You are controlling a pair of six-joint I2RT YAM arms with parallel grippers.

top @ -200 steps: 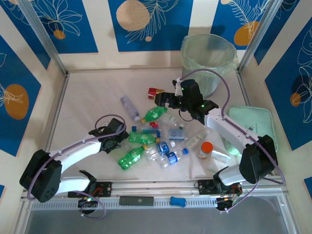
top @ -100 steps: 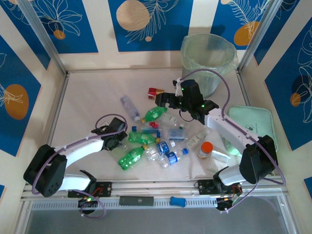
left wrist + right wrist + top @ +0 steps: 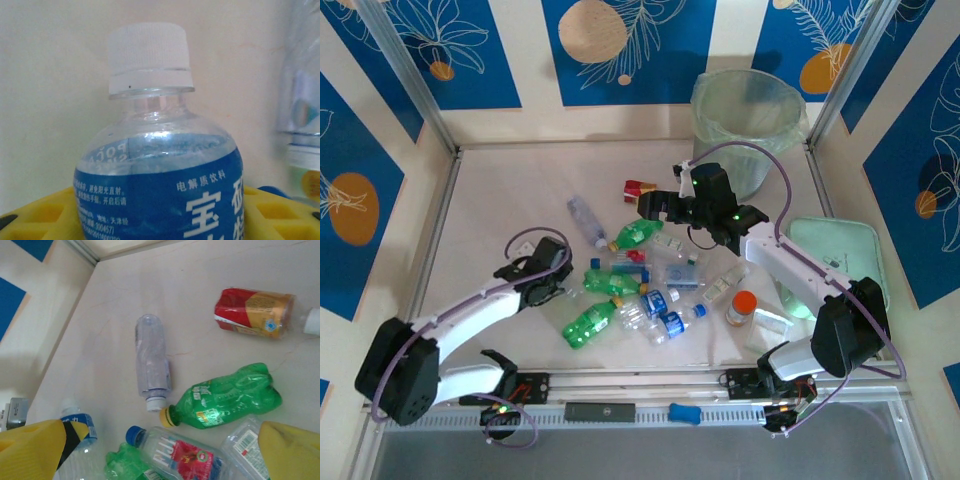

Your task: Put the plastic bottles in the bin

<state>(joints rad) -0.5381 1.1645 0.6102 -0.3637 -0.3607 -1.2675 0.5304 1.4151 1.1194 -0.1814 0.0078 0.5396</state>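
Two arms from above: left gripper (image 3: 552, 278) at the left edge of the bottle pile (image 3: 640, 295), bin (image 3: 720, 125) far back-right, nearer the right gripper (image 3: 655, 205).

Left wrist: it clamps a blue-labelled bottle (image 3: 155, 165), cap pointing away.

Right wrist: spread wide, holding nothing, over a green bottle (image 3: 225, 397).

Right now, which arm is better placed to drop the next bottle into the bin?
Left. The left end effector holds a blue-labelled bottle between its yellow fingers. The right end effector hangs open and empty over the loose bottles, though it is nearer the bin.
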